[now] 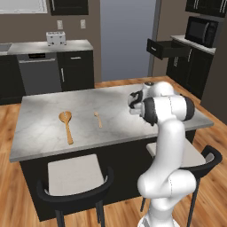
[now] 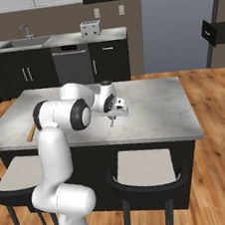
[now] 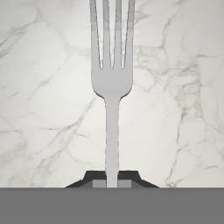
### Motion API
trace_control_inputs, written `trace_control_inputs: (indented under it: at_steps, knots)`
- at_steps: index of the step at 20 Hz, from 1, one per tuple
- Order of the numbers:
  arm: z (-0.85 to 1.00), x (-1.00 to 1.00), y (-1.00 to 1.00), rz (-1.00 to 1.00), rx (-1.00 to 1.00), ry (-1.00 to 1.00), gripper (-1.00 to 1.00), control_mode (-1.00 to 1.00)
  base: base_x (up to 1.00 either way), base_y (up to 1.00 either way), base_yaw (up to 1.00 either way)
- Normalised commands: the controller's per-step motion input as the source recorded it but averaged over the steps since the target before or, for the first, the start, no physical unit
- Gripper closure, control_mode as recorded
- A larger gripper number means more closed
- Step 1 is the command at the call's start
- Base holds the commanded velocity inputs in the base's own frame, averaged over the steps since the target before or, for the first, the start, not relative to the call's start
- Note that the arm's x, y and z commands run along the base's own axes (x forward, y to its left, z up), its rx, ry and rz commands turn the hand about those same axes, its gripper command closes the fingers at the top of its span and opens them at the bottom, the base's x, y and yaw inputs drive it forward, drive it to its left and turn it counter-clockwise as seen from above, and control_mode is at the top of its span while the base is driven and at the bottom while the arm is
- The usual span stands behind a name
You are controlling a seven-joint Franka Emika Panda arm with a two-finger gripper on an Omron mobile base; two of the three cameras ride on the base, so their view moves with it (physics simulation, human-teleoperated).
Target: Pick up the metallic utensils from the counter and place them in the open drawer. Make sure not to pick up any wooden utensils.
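Fork [image 3: 112, 83] right in my grip: my gripper [image 3: 112, 181] is pinched tight on its thin silvery handle, fingertips [image 3: 99, 183] pressed against either side. From my hand, the handle runs straight up toward twelve o'clock, tines farthest from me, over the grey-white marble counter [image 3: 43, 109]. In the right base view, my gripper [image 2: 113, 118] hangs just above that slab. Over at nine o'clock from me, the large wooden spoon [image 1: 67, 124] and the small wooden spoon [image 1: 97, 118] lie flat, well apart from my hand. The open drawer [image 1: 162, 48] juts out far off.
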Motion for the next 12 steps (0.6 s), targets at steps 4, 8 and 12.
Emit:
trace_control_inputs:
  at_steps: [4, 8, 12]
  knots:
    - [1.00, 0.00, 0.00, 0.01, -0.03, 0.00, 1.00, -1.00, 0.00, 0.00, 0.00]
    - [1.00, -0.06, 0.00, 0.02, -0.09, 0.01, 1.00, -1.00, 0.00, 0.00, 0.00]
    - [1.00, -0.58, -0.09, 0.02, -0.04, 0.01, 1.00, -1.00, 0.00, 0.00, 0.00]
